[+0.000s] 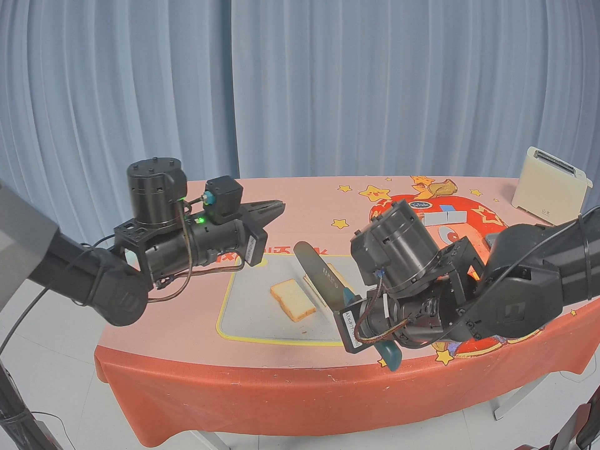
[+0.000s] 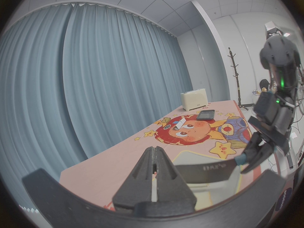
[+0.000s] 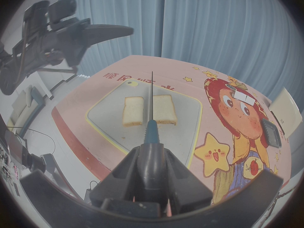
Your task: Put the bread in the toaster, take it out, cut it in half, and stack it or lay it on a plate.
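While R gripper (image 3: 152, 149) grips the knife (image 1: 314, 271), bread (image 3: 133, 110) lies cut, one half each side of blade; toasting presumably done, plating yet to come.

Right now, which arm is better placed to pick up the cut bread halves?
Probably the left: the left gripper is shut and empty, raised near the cutting board, while the right gripper holds the knife over the bread halves.
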Robot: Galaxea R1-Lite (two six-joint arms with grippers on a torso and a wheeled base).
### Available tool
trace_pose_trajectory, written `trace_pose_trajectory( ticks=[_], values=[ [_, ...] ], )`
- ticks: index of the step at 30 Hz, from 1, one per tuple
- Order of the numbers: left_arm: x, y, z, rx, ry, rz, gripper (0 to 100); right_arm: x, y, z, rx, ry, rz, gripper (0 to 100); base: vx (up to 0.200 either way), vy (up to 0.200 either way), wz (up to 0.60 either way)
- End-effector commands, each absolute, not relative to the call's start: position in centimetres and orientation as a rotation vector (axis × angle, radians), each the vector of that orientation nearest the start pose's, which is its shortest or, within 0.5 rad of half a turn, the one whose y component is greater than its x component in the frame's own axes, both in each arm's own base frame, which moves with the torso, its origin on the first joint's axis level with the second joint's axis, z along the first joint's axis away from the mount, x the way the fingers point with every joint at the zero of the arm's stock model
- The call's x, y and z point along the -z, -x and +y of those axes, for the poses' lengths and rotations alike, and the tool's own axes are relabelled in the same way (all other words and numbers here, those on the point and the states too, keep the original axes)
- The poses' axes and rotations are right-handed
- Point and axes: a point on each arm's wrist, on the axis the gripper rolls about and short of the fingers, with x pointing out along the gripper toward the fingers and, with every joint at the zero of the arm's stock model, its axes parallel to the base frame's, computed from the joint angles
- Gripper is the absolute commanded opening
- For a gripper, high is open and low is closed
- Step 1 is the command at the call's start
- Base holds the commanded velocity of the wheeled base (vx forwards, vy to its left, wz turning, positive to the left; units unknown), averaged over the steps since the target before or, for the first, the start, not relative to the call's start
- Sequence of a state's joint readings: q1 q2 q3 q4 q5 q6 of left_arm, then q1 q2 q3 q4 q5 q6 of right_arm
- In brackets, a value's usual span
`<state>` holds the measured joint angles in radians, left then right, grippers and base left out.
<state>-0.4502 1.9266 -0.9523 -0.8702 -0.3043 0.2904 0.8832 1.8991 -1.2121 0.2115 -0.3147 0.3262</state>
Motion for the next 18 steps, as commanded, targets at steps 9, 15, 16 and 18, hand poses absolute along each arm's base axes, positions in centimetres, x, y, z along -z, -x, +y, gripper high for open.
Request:
trace_pose_trajectory(
  ticks=[9,15,16,18],
  values=[
    [-21.8,-23.4,-6.6,0.517,-0.285,-0.173,0,-19.6,-17.6,20.6,-0.43,0.146,0.733,0,0.0,0.0,0.0],
    [-21.2,-18.6,-3.6,0.346,-0.259,-0.239,0,-20.4,-15.2,16.7,-0.418,0.117,0.701,0,0.0,0.0,0.0],
    [-21.2,-18.1,-3.3,0.327,-0.252,-0.25,0,-20.7,-15.0,16.4,-0.422,0.098,0.695,0,0.0,0.0,0.0],
    [-21.1,-17.5,-2.7,0.302,-0.254,-0.266,0,-21.5,-14.6,15.8,-0.431,0.066,0.668,0,0.0,0.0,0.0]
  ],
)
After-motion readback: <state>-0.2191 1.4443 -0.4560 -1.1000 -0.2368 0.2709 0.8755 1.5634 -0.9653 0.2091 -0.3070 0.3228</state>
